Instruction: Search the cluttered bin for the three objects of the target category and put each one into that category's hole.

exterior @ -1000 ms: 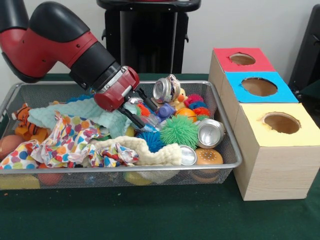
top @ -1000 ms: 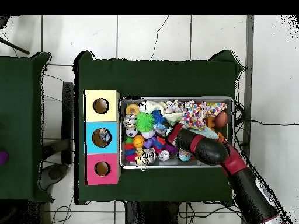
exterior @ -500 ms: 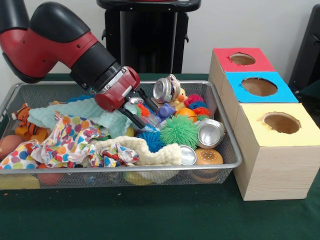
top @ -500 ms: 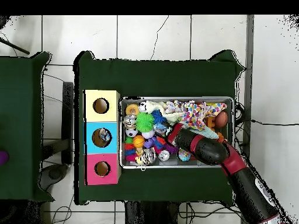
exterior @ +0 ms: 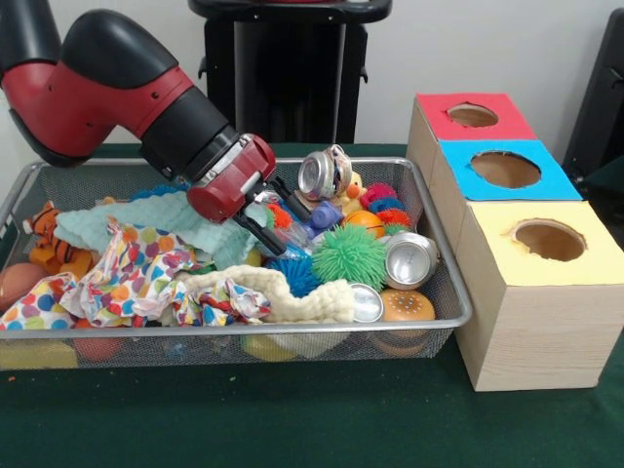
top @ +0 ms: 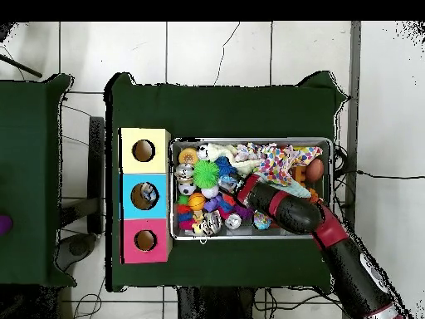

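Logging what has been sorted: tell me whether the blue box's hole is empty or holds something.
Holds something: the overhead view shows an object inside the blue box's hole.

Green-covered tabletop on a white tiled floor with dark cables; a second green-covered table stands beside it. Pale wall behind the tabletop.

The red and black arm is angled down to the right, its gripper seen with black fingers parted.
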